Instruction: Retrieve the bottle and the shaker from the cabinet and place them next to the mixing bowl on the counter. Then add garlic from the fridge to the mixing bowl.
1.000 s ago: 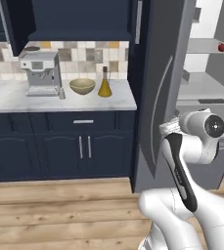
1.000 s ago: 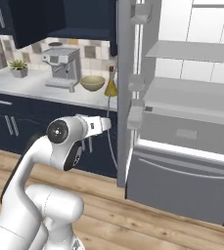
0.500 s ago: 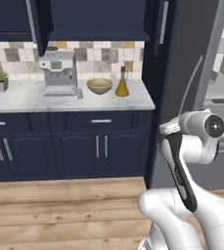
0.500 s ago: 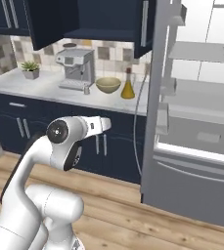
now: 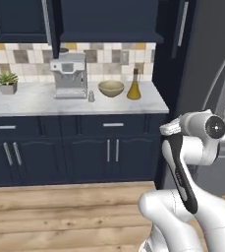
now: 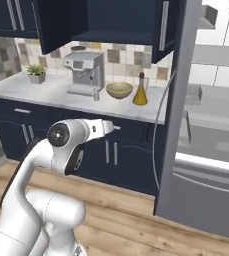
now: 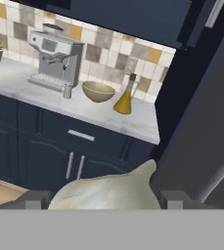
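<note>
Garlic: the small whitish lumpy garlic bulb [image 7: 106,191] sits between the two dark finger tips at the bottom of the hand view, close up and big.
End effector: the end effector [image 7: 103,197] is grasping the garlic, one finger tip [image 7: 35,199] on each side of it. It is held out in front of the dark navy base cabinets [image 5: 60,147], away from the desk.
Mixing bowl: the round tan-yellow bowl [image 5: 111,88] with a darker inside stands on the white marble desk [image 5: 35,101] with grey veins.
Bottle: the yellow-amber glass bottle [image 5: 133,85] with a thin neck and dark stopper stands upright just beside the bowl, on the side nearer the fridge.
Shaker: the small pale grey shaker [image 5: 91,95] stands upright on the other side of the bowl, between the bowl and the silver coffee machine [image 5: 69,75].
Plant: a little green plant in a grey pot [image 5: 7,82] stands at the far end of the desk, well apart from the bowl.
Fridge: the tall grey steel fridge [image 6: 211,130] is next to the desk, with its door [image 6: 173,115] open and pale shelves inside.
Cabinet: the dark navy wall cabinet [image 6: 121,22] hangs above the desk with a door [image 6: 51,25] swung open.
</note>
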